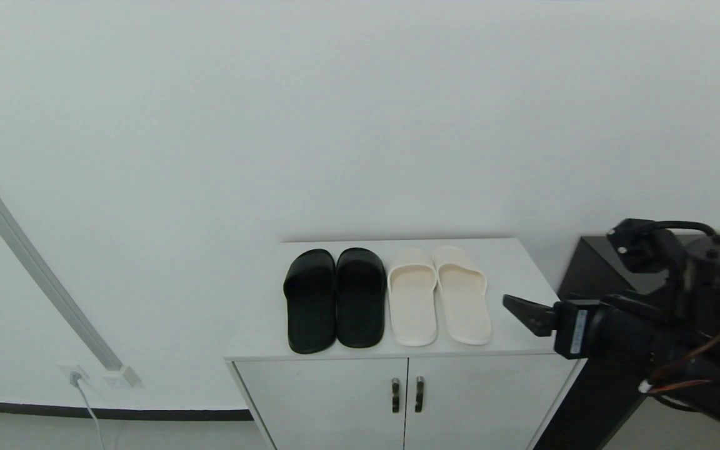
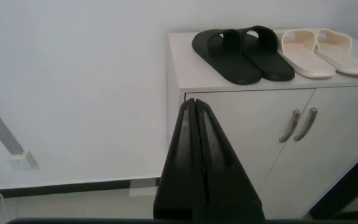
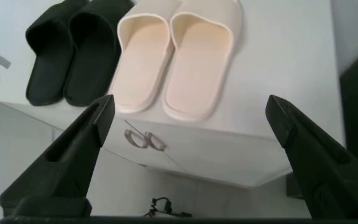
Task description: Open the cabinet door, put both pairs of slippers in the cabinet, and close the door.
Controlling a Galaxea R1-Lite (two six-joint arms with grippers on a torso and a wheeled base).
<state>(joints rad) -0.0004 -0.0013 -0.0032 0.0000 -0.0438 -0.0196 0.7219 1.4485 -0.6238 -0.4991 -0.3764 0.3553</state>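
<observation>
- White two-door cabinet against a plain white wall; both doors shut, with two dark metal bar handles upright side by side at the middle seam.
- Pair of black rubber slide slippers flat on the cabinet top, left half, toes toward the wall, the two touching along their inner edges.
- Pair of cream rubber slide slippers just beside the black pair on the right half, same direction (the right-hand one angled slightly outward).
- Right gripper spread wide and holding nothing, near the cabinet's front right corner, a little above the top, apart from the cream pair; seen in the head view just right of that pair.
- Left gripper pressed together with nothing between the fingers, off the cabinet's front left side, higher than its top and touching nothing.
- Tall black block close against the cabinet's right side.
- Slanting grey cable duct on the wall far left, ending near a white wall socket with a plugged-in cable.
</observation>
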